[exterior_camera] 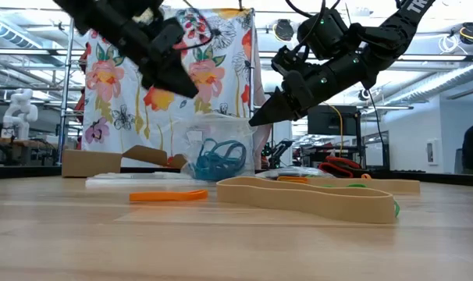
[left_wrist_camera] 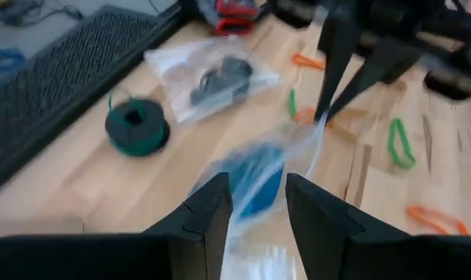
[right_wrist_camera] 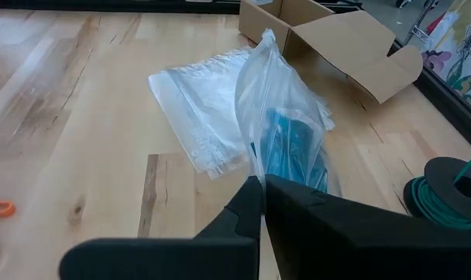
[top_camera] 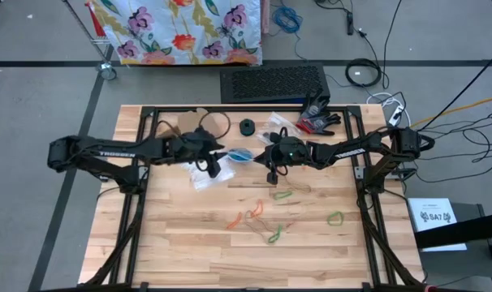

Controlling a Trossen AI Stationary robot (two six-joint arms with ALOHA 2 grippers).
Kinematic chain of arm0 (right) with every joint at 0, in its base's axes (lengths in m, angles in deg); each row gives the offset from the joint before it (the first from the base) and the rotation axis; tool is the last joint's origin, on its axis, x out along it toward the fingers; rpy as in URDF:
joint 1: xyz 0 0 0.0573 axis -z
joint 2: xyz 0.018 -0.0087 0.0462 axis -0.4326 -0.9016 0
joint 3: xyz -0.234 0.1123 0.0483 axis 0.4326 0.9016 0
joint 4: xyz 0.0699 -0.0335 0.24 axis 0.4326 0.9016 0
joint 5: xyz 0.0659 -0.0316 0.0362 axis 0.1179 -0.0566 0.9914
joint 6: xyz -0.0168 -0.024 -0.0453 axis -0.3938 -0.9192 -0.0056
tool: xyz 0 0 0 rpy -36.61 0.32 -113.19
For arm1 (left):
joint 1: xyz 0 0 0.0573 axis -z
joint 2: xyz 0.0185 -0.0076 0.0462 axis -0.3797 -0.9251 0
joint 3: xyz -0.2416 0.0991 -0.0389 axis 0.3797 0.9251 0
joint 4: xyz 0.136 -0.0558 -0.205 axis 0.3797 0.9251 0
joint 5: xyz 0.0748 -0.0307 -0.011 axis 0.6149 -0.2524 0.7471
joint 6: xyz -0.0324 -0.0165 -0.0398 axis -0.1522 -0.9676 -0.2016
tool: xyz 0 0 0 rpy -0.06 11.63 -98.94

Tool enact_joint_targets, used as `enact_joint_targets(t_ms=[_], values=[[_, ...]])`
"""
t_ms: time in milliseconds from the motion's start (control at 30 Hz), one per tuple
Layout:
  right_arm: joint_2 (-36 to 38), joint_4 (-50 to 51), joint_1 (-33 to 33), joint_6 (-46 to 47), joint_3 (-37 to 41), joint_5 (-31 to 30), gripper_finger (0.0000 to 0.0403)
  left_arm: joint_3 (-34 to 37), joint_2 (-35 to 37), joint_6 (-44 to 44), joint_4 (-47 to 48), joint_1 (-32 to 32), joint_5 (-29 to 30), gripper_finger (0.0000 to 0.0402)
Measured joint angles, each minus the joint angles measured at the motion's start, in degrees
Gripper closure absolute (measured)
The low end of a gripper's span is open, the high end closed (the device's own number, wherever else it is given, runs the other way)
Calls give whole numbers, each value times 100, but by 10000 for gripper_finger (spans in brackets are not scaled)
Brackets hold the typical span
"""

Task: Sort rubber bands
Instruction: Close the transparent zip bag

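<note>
So the right gripper (right_wrist_camera: 260, 187) has its fingers pinched together on the edge of a clear plastic bag (right_wrist_camera: 286, 117), holding it up over the middle of the table (top_camera: 181, 251). Blue rubber bands (right_wrist_camera: 286, 152) are bunched up inside that bag, and you can see the same blue clump (exterior_camera: 219, 160) hanging in it from the low view. The left gripper (left_wrist_camera: 257, 204) sits right next to the bag with its fingers spread apart, the bag showing in the gap between them, not clamped on anything as far as I can tell. Loose rubber bands are scattered on the wood nearer the front edge: an orange one (top_camera: 234, 220), a green one (top_camera: 335, 217) off toward the right side, another green one (top_camera: 274, 235) and a tan one (top_camera: 258, 225) tangled in with them. In the low view a big tan band (exterior_camera: 314, 197) and an orange band (exterior_camera: 168, 196) lie flat close to the camera. A second flat clear bag (right_wrist_camera: 200, 101) lies on the table just beside the held one, and another bag with dark stuff in it (left_wrist_camera: 216, 74) sits further back near a green spool (left_wrist_camera: 136, 124). An open cardboard box (right_wrist_camera: 336, 39) is at the back of the table.
</note>
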Motion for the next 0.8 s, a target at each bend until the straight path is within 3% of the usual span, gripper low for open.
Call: enact_joint_targets(t_ms=[367,600,800], values=[[81,-5,0,59,-2,2,403,1705,579,-841,-1265,53,56,272],[173,-80,2,104,-2,45,403,2084,411,65,-2166,53,203,272],[175,-311,35,230,-2,792,403,2111,134,665,-2637,51,203,272]])
